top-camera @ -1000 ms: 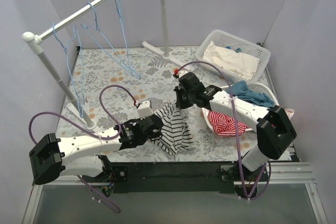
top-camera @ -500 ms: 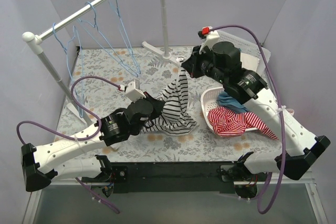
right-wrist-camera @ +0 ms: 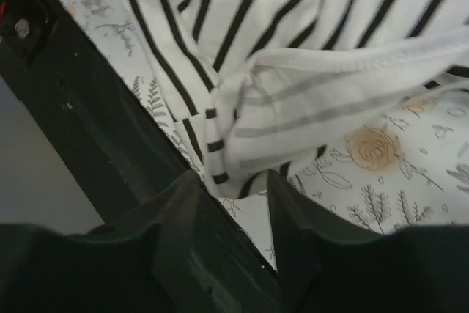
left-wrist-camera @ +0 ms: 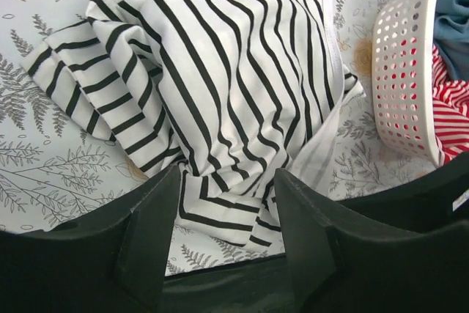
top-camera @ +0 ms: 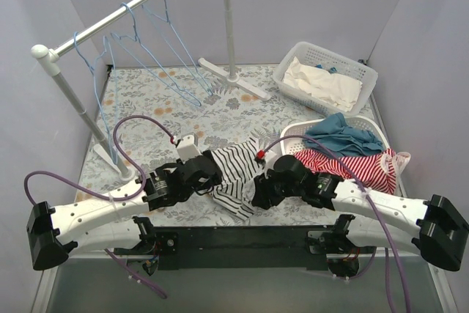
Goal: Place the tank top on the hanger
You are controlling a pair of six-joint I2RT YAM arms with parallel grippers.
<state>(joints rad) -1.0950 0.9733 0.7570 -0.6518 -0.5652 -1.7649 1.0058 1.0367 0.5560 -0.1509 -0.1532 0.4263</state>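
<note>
**A:** Where is the white sleeveless tank top (top-camera: 236, 171) with the thin black stripes?

**B:** It is crumpled on the floral-printed surface (top-camera: 220, 111), near the front edge and between the two arms. It is not on any of the thin light-blue wire hangers (top-camera: 167, 65). Those hang from the white rail (top-camera: 124, 14) at the far left, well apart from it.

**A:** And the left tool (top-camera: 214, 179)?

**B:** It is low, at the cloth's left side. In its wrist view the black fingers (left-wrist-camera: 157, 240) stand somewhat apart, and a bunched fold of stripes fills the gap. It is closing but not yet clamped on the tank top.

**A:** The right tool (top-camera: 258, 190)?

**B:** It is low too, at the cloth's lower right edge. In its own view a white hem lies right at the fingertips (right-wrist-camera: 183, 199). The gap is narrow and shows a bit of bare surface. I cannot tell whether it pinches the hem.

**A:** Anything nearby?

**B:** A white perforated plastic basket (top-camera: 290, 137) sits just right of the tank top. A red-and-white striped garment (top-camera: 352, 168) spills over its rim, with a teal-blue cloth (top-camera: 346, 133) behind. A second, rectangular white basket (top-camera: 368, 78) at the far right holds pale cloth.
</note>
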